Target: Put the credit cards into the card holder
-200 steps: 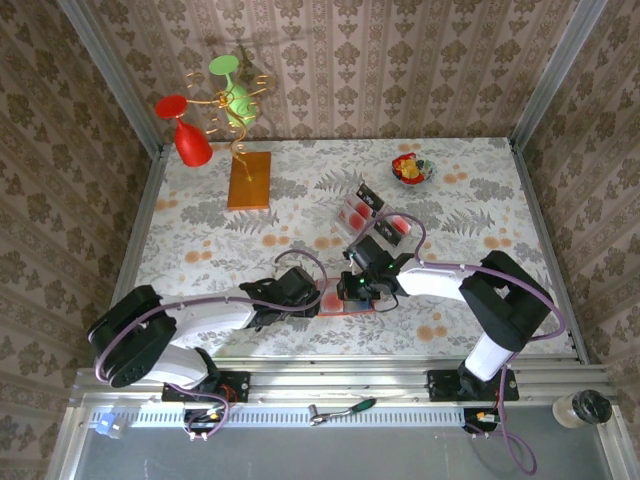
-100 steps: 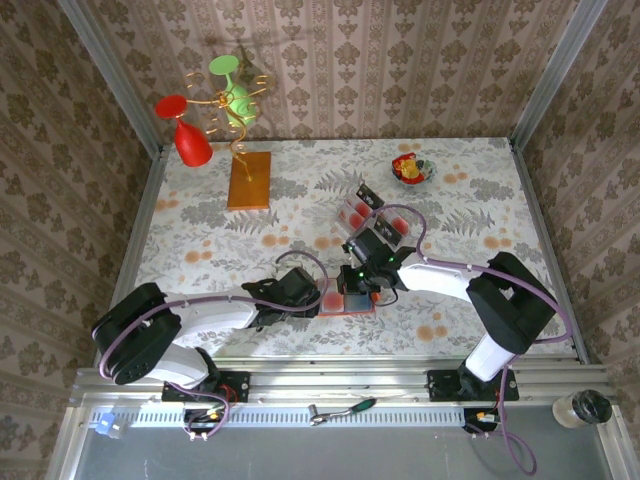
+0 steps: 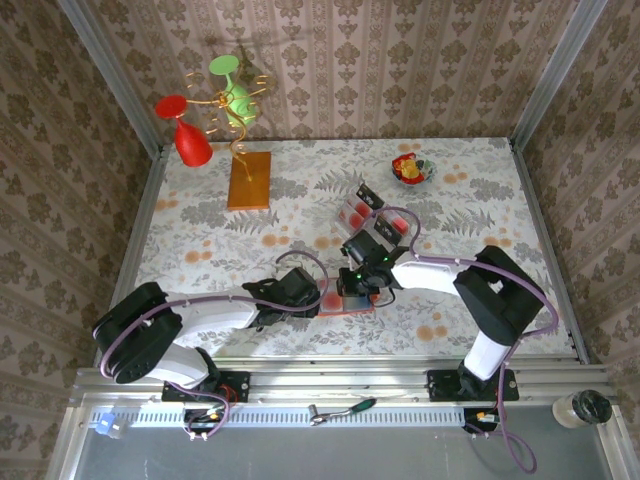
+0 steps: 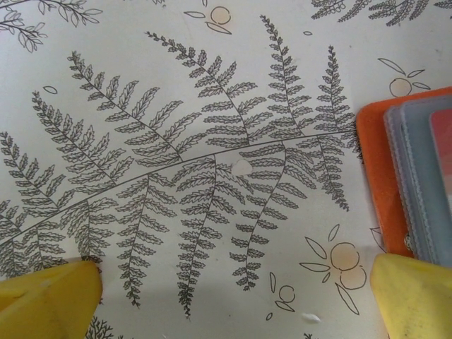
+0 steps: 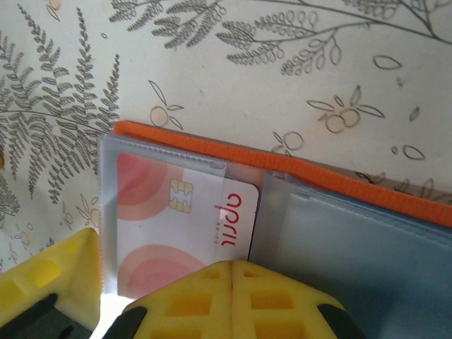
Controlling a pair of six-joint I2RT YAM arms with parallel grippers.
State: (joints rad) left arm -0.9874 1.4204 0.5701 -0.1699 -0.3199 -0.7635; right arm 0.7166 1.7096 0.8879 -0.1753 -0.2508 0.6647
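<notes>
Flat orange leather-like card holder [image 5: 296, 169], opened, with a red-and-white credit card [image 5: 169, 212] lodged partway in its clear sleeve. The right gripper [image 5: 232, 272], fingers pressed together, is set at the card's edge, probably as a pusher. The left gripper [image 4: 233, 300], spread wide, is held at the holder's outer edge.
</notes>
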